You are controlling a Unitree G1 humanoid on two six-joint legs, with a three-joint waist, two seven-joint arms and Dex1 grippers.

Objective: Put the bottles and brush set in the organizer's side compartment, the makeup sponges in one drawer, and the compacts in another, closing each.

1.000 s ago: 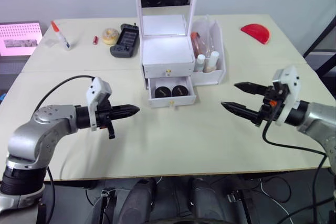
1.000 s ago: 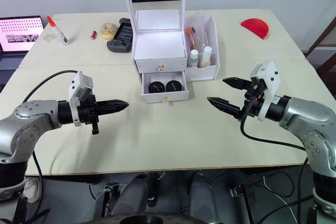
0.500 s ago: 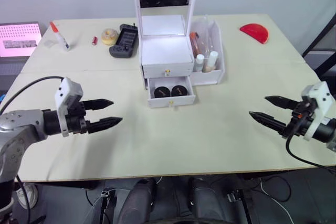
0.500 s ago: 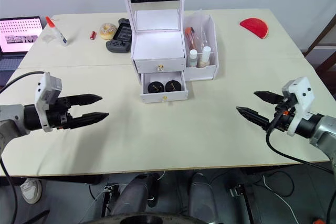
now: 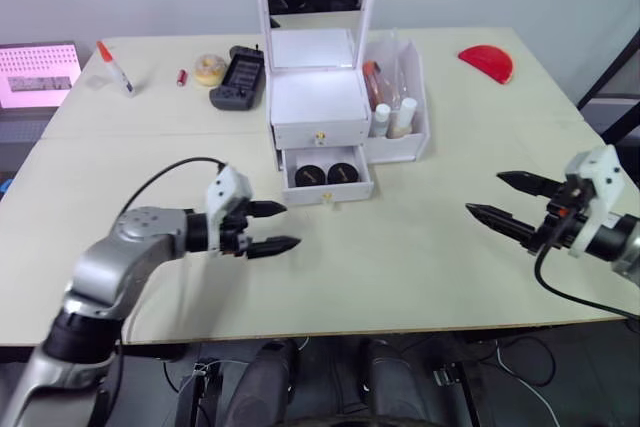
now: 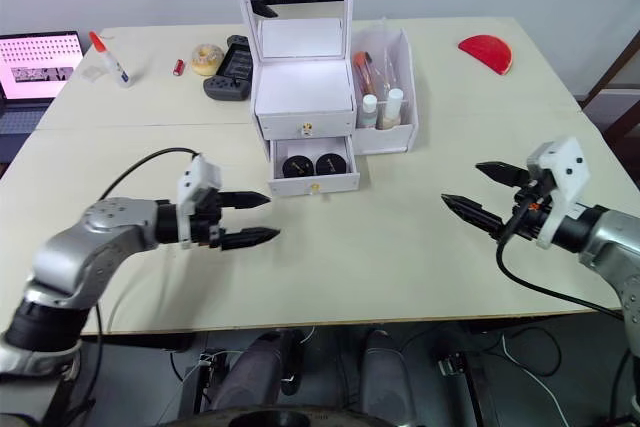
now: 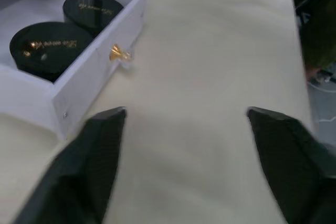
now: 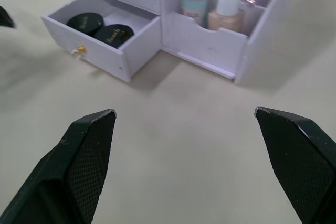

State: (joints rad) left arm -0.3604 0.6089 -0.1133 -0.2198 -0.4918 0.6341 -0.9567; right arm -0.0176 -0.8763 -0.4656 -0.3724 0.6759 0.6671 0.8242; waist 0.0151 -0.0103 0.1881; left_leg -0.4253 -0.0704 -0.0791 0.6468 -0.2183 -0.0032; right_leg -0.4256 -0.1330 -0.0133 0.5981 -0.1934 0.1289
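Note:
The white organizer point(image 5: 318, 97) stands mid-table with its mirror up. Its lower drawer point(image 5: 328, 190) is pulled out and holds two black compacts point(image 5: 309, 175) point(image 5: 342, 173). The upper drawer point(image 5: 318, 133) is shut. In the side compartment point(image 5: 415, 142) stand two bottles point(image 5: 383, 119) point(image 5: 405, 115), with a clear packet point(image 5: 385, 62) behind them. The makeup sponges are hidden. My left gripper point(image 5: 290, 226) is open and empty, just left of and in front of the open drawer, whose gold knob point(image 7: 119, 54) is close ahead. My right gripper point(image 5: 484, 194) is open and empty over the table to the right.
At the back left lie a black gadget point(image 5: 237, 77), a yellowish roll point(image 5: 209, 68), a small red item point(image 5: 182, 76), a glue tube point(image 5: 115, 67) and a pink screen point(image 5: 38, 72). A red half-round object point(image 5: 487, 62) lies at the back right.
My left gripper was shut a second ago and is open now. It swung out left, then in toward the open drawer. My right gripper drew back to the right, staying open.

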